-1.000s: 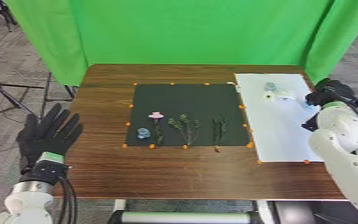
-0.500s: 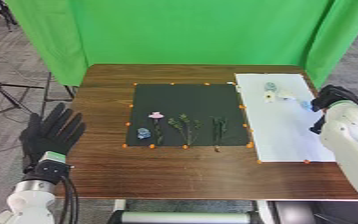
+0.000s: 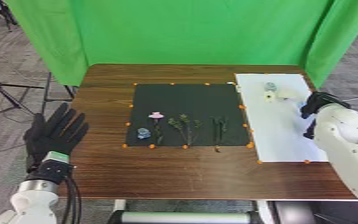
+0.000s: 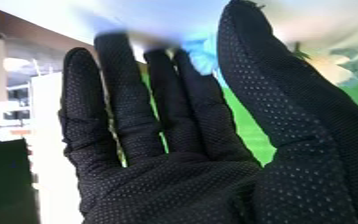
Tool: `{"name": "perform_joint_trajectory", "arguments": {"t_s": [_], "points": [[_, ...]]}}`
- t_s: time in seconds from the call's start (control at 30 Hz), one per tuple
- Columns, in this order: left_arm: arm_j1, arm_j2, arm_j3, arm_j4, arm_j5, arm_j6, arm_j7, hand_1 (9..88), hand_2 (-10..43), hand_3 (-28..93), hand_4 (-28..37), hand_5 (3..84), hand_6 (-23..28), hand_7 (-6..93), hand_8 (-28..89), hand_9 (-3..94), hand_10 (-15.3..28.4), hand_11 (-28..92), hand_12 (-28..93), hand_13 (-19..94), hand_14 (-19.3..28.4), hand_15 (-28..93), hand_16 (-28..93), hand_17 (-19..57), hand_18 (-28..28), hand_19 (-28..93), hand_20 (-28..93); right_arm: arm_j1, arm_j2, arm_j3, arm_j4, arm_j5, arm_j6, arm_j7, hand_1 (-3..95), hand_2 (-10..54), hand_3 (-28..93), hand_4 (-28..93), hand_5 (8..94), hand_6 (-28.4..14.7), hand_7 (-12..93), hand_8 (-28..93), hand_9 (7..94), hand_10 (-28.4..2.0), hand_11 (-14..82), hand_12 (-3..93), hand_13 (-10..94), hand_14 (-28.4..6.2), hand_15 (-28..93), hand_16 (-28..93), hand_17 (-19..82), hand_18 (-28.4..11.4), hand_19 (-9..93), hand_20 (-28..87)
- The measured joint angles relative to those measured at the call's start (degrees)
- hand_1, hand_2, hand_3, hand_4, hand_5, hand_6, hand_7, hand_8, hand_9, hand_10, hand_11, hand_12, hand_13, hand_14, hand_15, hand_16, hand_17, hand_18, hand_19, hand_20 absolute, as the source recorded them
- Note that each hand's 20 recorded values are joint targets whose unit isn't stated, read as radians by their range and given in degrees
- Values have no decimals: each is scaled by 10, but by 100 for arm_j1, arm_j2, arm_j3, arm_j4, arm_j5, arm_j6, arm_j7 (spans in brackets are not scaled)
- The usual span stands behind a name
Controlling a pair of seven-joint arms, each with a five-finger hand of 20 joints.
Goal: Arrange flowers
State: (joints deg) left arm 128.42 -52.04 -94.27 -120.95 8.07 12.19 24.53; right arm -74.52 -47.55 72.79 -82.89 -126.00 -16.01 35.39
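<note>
At the white sheet's right edge is my right hand (image 3: 318, 106). In the right wrist view the same hand (image 4: 171, 185) is open, with a light blue flower (image 4: 202, 49) beyond the gap between thumb and fingers; touching or apart, I cannot tell. On the white sheet (image 3: 286, 135) lie a blue-green flower (image 3: 270, 86), a cream flower (image 3: 270, 96) and a white flower (image 3: 286, 94). The black mat (image 3: 175, 97) holds a pink flower (image 3: 156, 115), a blue flower (image 3: 143, 133), a branching green sprig (image 3: 187, 130) and narrow green stems (image 3: 220, 131). My left hand (image 3: 53, 137) is open, left of the mat.
Orange markers line the edges of mat and sheet. Around them spreads the brown wooden table (image 3: 189, 175). Behind it hangs a green curtain (image 3: 193, 32). A black tripod (image 3: 2, 92) stands on the floor at left.
The right hand has come down to the sheet at its right edge. My left hand has shifted slightly right. The flowers on the mat have not moved.
</note>
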Motion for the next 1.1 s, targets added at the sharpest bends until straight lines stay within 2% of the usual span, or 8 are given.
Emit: {"name": "perform_joint_trajectory", "arguments": {"t_s": [0.17, 0.23, 0.3, 0.43, 0.67, 0.83, 0.97, 1.1], "points": [[-55, -32, 37, 23, 30, -23, -79, 251, 147, 700, -283, 349, 57, 161, -106, 327, 120, 196, 91, 240, 137, 340, -85, -51, 131, 331, 85, 47, -60, -295, 18, -327, 410, -80, 456, -95, 733, -283, 619, 3, 240, -152, 623, -99, 157, 129, 573, -109, 413, 140, 287, -207, 770, 276], [-80, -42, 59, 23, 23, -5, -86, 239, 159, 694, -283, 346, 58, 161, -106, 327, 122, 198, 93, 241, 139, 343, -85, -51, 132, 333, 86, 66, -115, -348, 17, -392, 474, -60, 490, -95, 654, -283, 648, -6, 297, -42, 661, -104, 163, 143, 589, -106, 420, 148, 295, -207, 777, 289], [-99, -43, 86, 19, -14, 45, -83, 237, 162, 691, -283, 344, 58, 161, -106, 328, 124, 200, 94, 241, 140, 343, -85, -51, 132, 334, 86, 114, -155, -421, 16, -451, 505, -31, 526, -95, 630, -282, 672, -6, 378, -7, 706, -101, 182, 168, 612, -99, 433, 162, 304, -208, 789, 305], [-109, -53, 105, 13, -68, 109, -78, 231, 163, 695, -283, 344, 58, 163, -106, 329, 125, 203, 94, 241, 140, 345, -85, -52, 132, 337, 86, 204, -226, -640, 15, -680, 514, -20, 558, -95, 667, -282, 710, 10, 430, 57, 812, -81, 101, 334, 661, -65, 426, 322, 321, -207, 810, 344], [-113, -96, 96, 12, -63, 159, -139, 238, 158, 705, -283, 350, 58, 168, -108, 331, 127, 207, 94, 242, 140, 351, -85, -52, 132, 340, 85, 63, -305, -621, -175, -915, 417, -128, 550, -95, 697, -283, 730, 5, 410, 66, 830, -81, 88, 344, 681, -61, 420, 341, 328, -211, 820, 357], [-107, -96, 73, 9, -58, 170, -179, 239, 157, 707, -283, 351, 59, 168, -110, 330, 128, 207, 92, 243, 139, 351, -88, -52, 132, 340, 84, -424, -291, -416, -735, -964, 456, -109, 551, -95, 707, -283, 741, 0, 392, 77, 837, -82, 81, 345, 686, -61, 414, 348, 334, -216, 828, 361], [-73, -96, -8, -2, -52, 171, -212, 239, 156, 708, -283, 353, 59, 169, -109, 330, 127, 206, 91, 242, 139, 351, -87, -52, 132, 341, 84, -852, -274, -434, -1301, -1058, 606, -167, 550, -95, 709, -283, 743, -2, 383, 88, 836, -83, 79, 348, 687, -61, 412, 351, 333, -216, 829, 361], [45, -90, -134, -35, -32, 151, -262, 238, 155, 709, -283, 358, 61, 167, -109, 328, 127, 204, 91, 240, 140, 351, -87, -52, 131, 341, 83, -800, -277, -964, -1645, -1315, 663, -637, 550, -95, 710, -283, 743, -2, 379, 90, 835, -84, 79, 348, 687, -63, 414, 353, 332, -217, 830, 363]]}}
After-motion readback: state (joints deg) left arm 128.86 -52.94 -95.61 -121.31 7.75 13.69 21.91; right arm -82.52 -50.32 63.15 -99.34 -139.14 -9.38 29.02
